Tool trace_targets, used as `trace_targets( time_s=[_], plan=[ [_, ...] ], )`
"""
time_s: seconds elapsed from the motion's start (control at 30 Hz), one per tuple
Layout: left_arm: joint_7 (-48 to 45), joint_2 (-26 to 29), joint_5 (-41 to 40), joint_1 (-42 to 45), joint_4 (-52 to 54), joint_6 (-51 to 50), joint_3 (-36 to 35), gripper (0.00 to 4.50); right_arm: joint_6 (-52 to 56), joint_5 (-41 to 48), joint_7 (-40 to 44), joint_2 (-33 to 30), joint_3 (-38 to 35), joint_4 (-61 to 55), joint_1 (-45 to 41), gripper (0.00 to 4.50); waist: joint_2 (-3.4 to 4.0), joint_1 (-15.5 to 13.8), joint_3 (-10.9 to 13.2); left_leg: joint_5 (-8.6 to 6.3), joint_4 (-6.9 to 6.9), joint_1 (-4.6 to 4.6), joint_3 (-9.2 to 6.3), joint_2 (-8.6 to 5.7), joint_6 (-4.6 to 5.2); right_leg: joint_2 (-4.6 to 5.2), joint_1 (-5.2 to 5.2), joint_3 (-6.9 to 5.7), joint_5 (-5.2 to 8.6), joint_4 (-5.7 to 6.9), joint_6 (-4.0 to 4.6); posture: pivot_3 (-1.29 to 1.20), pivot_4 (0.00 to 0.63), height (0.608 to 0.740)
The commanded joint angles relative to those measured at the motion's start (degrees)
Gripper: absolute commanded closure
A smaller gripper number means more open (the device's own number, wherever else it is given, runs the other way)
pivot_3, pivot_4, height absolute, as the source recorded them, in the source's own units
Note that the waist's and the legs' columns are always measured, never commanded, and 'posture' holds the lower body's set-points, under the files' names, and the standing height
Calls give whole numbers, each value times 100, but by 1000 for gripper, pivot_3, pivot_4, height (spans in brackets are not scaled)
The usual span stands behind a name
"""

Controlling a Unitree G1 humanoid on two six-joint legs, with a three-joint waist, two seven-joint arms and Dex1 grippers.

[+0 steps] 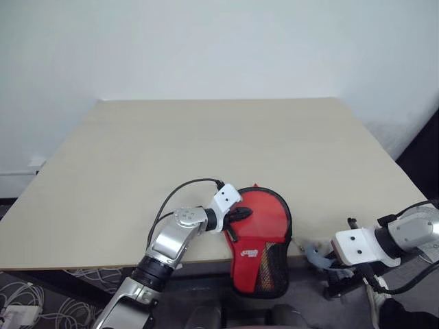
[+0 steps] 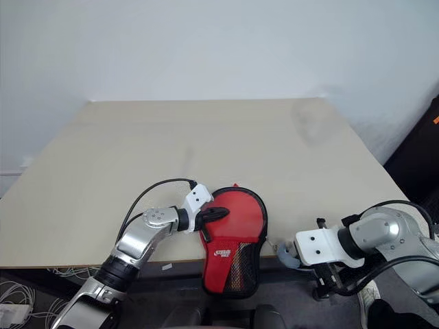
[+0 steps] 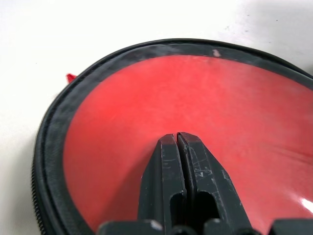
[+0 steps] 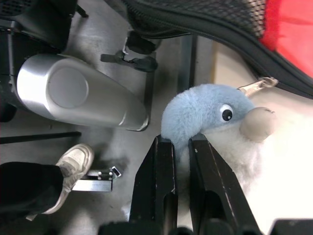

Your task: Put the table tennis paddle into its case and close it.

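The black-rimmed case [image 1: 259,233] lies at the table's near edge, its mesh end hanging over the edge. Through its clear side shows a red face [image 3: 195,107], seemingly the paddle; no handle is visible. My left gripper [image 1: 238,214] is shut, its fingertips [image 3: 168,144] pressed down on that clear side. Just off the edge to the right, my right gripper [image 4: 181,139] is shut on a small pale blue plush charm [image 4: 205,115]. A metal clip [image 4: 257,87] joins the charm to the case's zipper rim.
The pale wooden table [image 1: 206,137] stretches wide and bare beyond the case to the white wall. A person's white shoe [image 4: 73,159] stands on the floor below the right gripper. Cables [image 1: 20,301] lie on the floor at the left.
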State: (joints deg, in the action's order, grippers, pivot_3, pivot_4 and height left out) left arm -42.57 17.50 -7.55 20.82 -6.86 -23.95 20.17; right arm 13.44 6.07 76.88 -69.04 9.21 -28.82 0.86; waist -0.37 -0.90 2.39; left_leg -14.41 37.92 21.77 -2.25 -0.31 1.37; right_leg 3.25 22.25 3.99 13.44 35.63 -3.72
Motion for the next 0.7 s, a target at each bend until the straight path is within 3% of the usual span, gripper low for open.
trace_targets(
  time_s=[0.03,0.33,0.57,0.7],
  plan=[
    [-21,94,251,-94,-500,-182,140,4500,-95,-223,43,-93,154,23,105,4494,0,2,0,-1,1,0,1,-1,1,1,0,0,0,0,0,0,0,740],
    [-342,169,234,-4,-435,-225,272,4500,577,-871,-922,842,392,1178,-1152,4494,-19,73,-6,-9,21,-19,11,12,-14,-1,-13,0,-3,9,1,0,0,740],
    [-542,248,281,47,-455,-235,317,4500,881,-573,-874,852,223,684,-893,4494,-21,71,-10,-1,15,-16,6,10,8,-3,-12,0,-3,9,1,0,0,740],
    [-633,274,300,110,-493,-258,356,4500,1281,-4,-627,777,109,-148,-423,4494,-26,69,-11,0,15,-15,6,12,9,-6,-11,1,-3,9,1,0,0,740]
  ],
)
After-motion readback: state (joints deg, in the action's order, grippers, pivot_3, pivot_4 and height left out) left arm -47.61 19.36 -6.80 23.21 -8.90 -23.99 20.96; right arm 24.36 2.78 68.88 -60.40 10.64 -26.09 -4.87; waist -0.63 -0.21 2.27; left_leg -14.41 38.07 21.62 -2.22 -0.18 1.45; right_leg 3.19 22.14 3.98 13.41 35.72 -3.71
